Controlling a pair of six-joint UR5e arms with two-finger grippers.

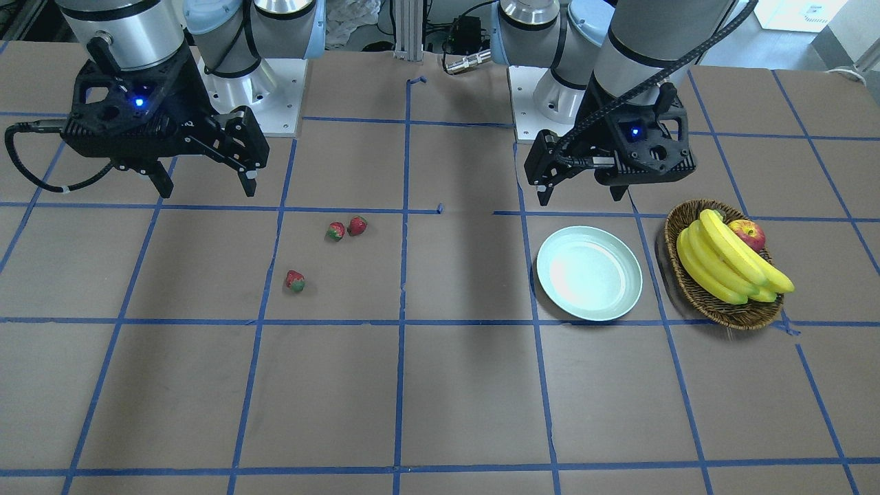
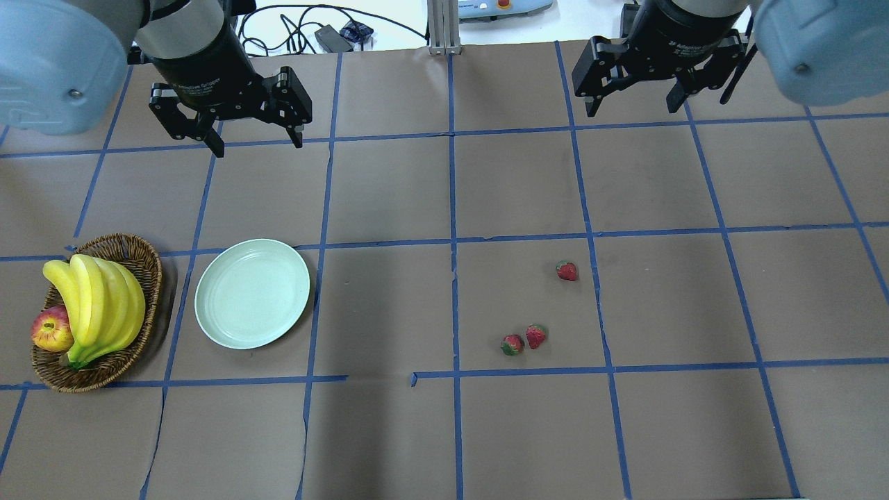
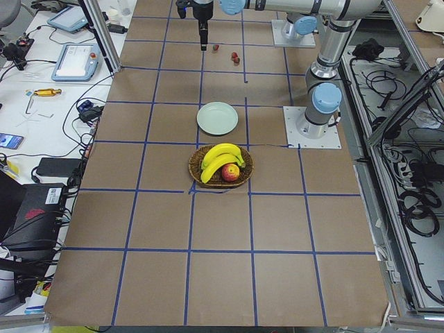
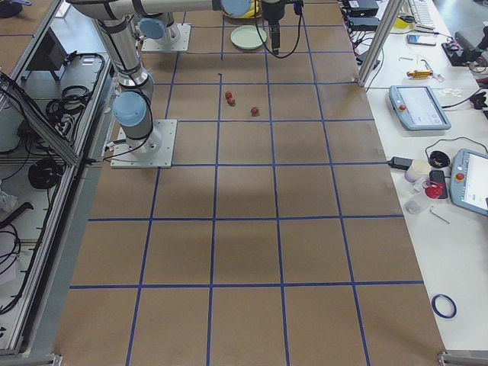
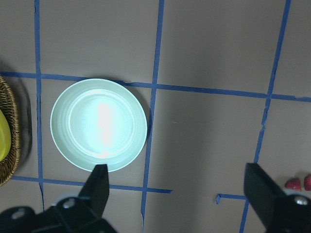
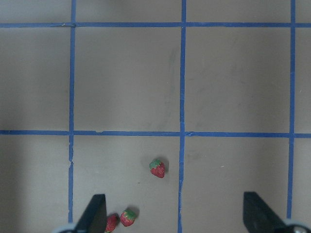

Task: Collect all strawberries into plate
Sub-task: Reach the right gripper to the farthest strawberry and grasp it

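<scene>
Plate [image 2: 252,294], round, glossy, pale mint and empty, sits on the left gripper's [image 2: 259,148] side; that gripper is spread wide, holding nothing. Right gripper [image 2: 630,111], also wide and empty, hangs high over its own half, and it's the nearer arm. All 3 strawberries [image 2: 535,336] lie on the brown table [image 2: 694,430] there, well apart from the plate. They're small, red, green-capped. The lone berry [image 2: 567,271] looks closest, the other 2 just beside each other.

The plate [image 2: 252,294] looks glossy, the basket [image 2: 97,380] woven wicker, the table [image 2: 521,187] matt paper.
</scene>
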